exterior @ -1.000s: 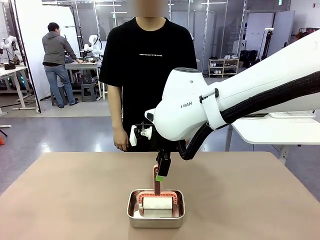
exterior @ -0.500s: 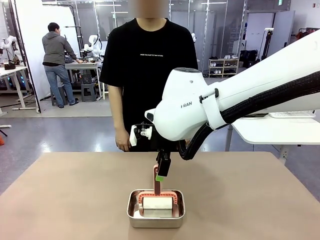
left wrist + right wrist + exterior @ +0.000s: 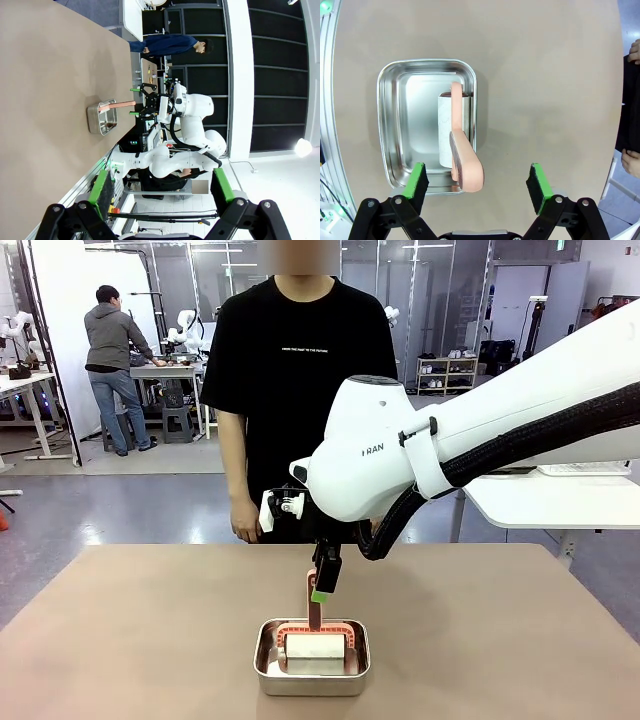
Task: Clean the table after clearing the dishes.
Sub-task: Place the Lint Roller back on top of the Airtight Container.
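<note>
The tan table [image 3: 150, 640] carries a small steel pan [image 3: 312, 680] near its front edge. A lint roller [image 3: 315, 648] with a white roll lies in the pan, and its pink handle [image 3: 313, 602] slants upward. My right gripper [image 3: 322, 592] hangs open just above the pan. In the right wrist view its green pads [image 3: 417, 180] stand wide on either side of the handle's tip [image 3: 467, 175], with a gap on both sides. My left gripper [image 3: 162, 192] is open and empty, held high and far from the pan [image 3: 95, 120]. The dishes are out of view.
A person in a black shirt [image 3: 300, 390] stands at the table's far edge, with hands [image 3: 631, 162] hanging near it. A white table [image 3: 560, 500] stands to the back right. Bare tabletop [image 3: 545, 75] surrounds the pan.
</note>
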Controlling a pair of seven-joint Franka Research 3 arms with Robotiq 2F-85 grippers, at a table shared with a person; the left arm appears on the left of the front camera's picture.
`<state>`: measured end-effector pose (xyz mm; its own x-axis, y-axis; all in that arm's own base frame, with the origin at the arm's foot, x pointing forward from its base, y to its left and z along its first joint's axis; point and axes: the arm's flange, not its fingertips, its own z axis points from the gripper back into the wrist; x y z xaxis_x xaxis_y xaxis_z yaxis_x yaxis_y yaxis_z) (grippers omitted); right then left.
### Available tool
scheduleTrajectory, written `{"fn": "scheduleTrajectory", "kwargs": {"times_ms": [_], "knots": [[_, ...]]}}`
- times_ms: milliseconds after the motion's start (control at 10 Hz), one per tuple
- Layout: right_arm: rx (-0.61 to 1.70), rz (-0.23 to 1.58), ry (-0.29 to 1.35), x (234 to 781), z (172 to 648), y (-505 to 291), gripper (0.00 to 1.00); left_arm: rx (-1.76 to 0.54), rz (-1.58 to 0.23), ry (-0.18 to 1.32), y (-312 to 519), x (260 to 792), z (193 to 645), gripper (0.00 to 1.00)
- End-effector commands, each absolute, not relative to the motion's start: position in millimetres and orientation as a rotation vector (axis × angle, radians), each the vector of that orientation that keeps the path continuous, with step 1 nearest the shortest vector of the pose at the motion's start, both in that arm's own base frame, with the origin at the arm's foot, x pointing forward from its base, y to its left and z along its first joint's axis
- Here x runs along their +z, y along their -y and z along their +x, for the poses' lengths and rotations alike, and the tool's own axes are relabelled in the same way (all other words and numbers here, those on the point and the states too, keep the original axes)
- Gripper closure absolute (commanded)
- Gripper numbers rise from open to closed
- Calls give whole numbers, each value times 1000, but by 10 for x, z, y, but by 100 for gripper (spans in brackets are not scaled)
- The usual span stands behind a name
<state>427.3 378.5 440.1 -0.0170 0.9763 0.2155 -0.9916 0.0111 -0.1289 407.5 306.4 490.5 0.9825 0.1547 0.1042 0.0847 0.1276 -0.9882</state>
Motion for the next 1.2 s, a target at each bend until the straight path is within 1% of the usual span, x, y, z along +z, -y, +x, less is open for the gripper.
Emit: {"fn": "scheduleTrajectory", "kwargs": {"times_ms": [0,400,500,600,700,800,1000,1100], "knots": [[1572,63,285,4402,4262,-3790,0,56,-1441,203,-3077,4918,4051,0],[1565,69,273,4401,4273,-3785,0,56,-1441,203,-3077,4918,4051,0],[1460,100,304,4690,4481,-3587,0,56,-1441,203,-3077,4918,4051,0],[1380,169,298,4933,4698,-3349,0,56,-1441,203,-3077,4918,4051,0],[1291,362,302,5099,4920,-3117,0,56,-1441,203,-3077,4918,4051,0],[1185,490,309,5200,5085,-2881,0,56,-1441,203,-3077,4918,4051,0],[882,785,294,5220,5344,-2264,0,56,-1441,203,-3077,4918,4051,0],[745,862,274,5163,5422,-1904,0,56,-1441,203,-3077,4918,4051,0]]}}
